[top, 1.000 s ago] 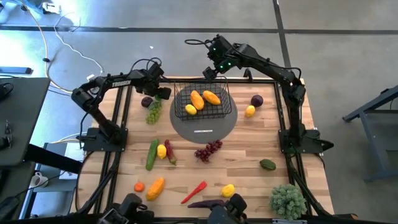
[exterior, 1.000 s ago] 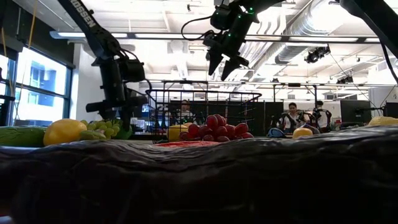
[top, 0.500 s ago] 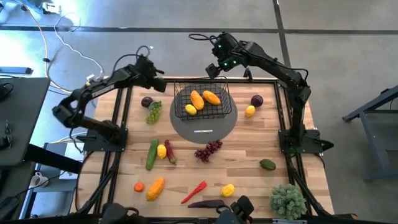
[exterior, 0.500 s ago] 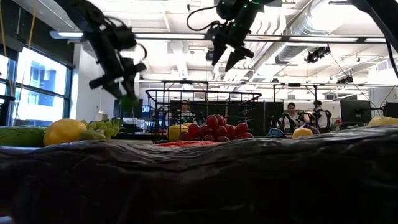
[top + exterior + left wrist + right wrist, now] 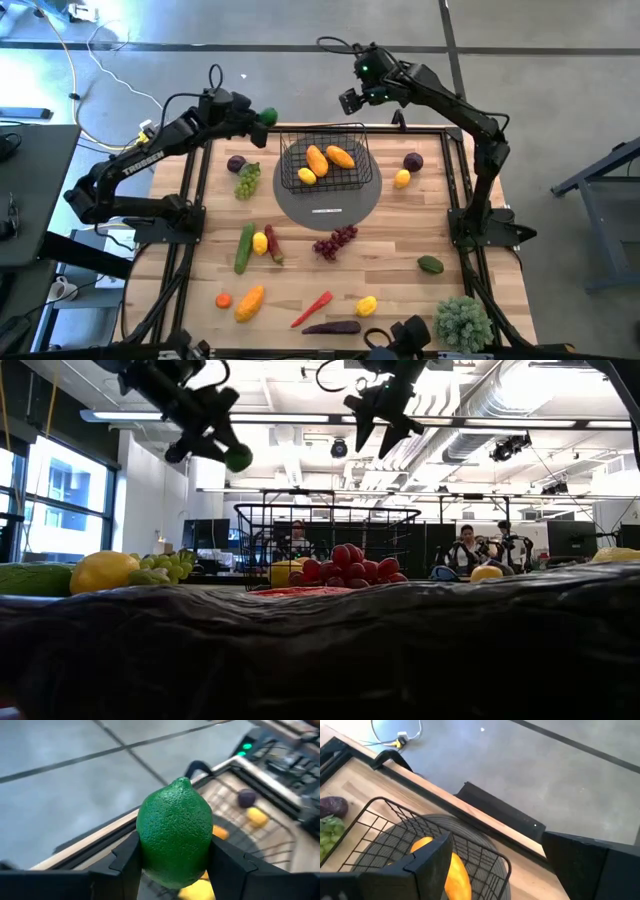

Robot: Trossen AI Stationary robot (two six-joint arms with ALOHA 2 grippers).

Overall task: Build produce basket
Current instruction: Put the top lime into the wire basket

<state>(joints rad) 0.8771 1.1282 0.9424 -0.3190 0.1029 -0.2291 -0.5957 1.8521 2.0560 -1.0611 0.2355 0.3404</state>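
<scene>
Now your left claw (image 5: 262, 117) grips a green lime (image 5: 174, 831), raised left of the basket (image 5: 325, 165) on the desk's far side; carry it over and release. Right claw (image 5: 352, 98) hangs open, empty, behind the basket.

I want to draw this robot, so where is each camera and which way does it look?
High: above, looking straight down on table, both arms, basket.
Low: at tabletop height, looking level across; both grippers hang overhead, left gripper holding the lime.
Left wrist: on the left arm, looking past its fingers clamping the lime.
Right wrist: on the right arm, looking down past open right gripper at the basket.
Shared: the basket shows in all four.
</scene>
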